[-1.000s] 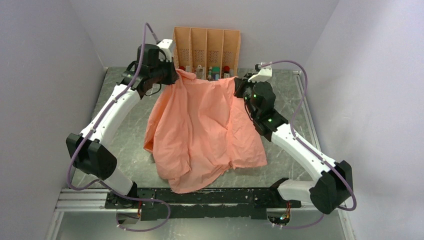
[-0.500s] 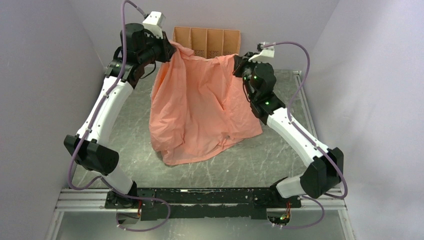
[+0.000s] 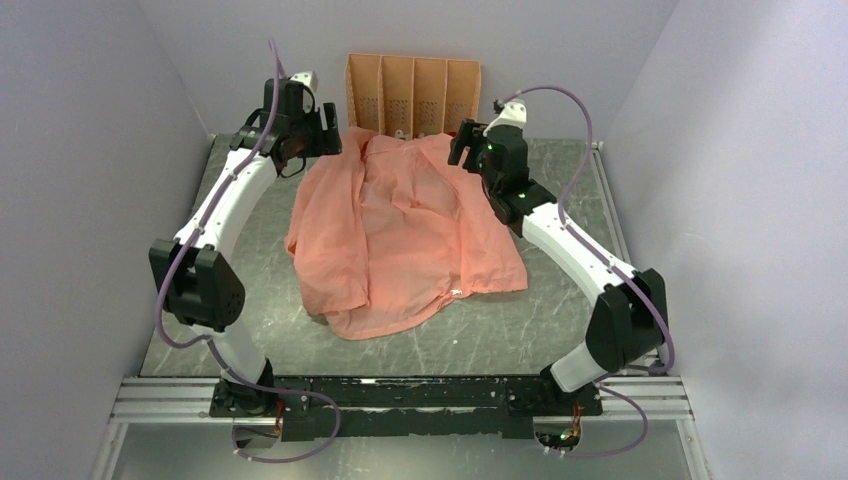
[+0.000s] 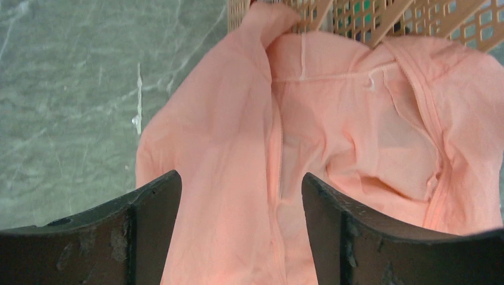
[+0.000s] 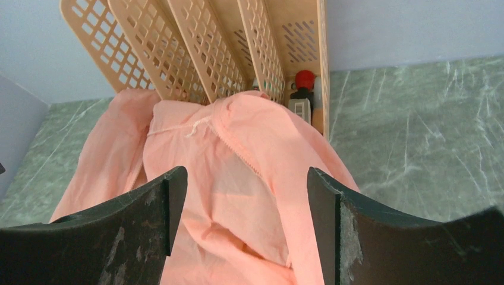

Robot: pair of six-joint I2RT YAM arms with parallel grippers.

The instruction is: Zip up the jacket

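The salmon-pink jacket (image 3: 400,235) lies spread on the table, collar toward the back, its front open with the zipper edges apart (image 4: 428,124) (image 5: 238,148). My left gripper (image 3: 325,135) hovers over the jacket's far left shoulder, open, with nothing between its fingers (image 4: 241,184). My right gripper (image 3: 462,145) hangs over the far right shoulder, also open and empty (image 5: 246,178). Both wrist views look down on the collar area.
An orange perforated four-slot rack (image 3: 412,92) stands against the back wall right behind the collar, with small items at its base (image 5: 303,89). Green marbled table (image 3: 560,330) shows around the jacket; walls close in left, right and back.
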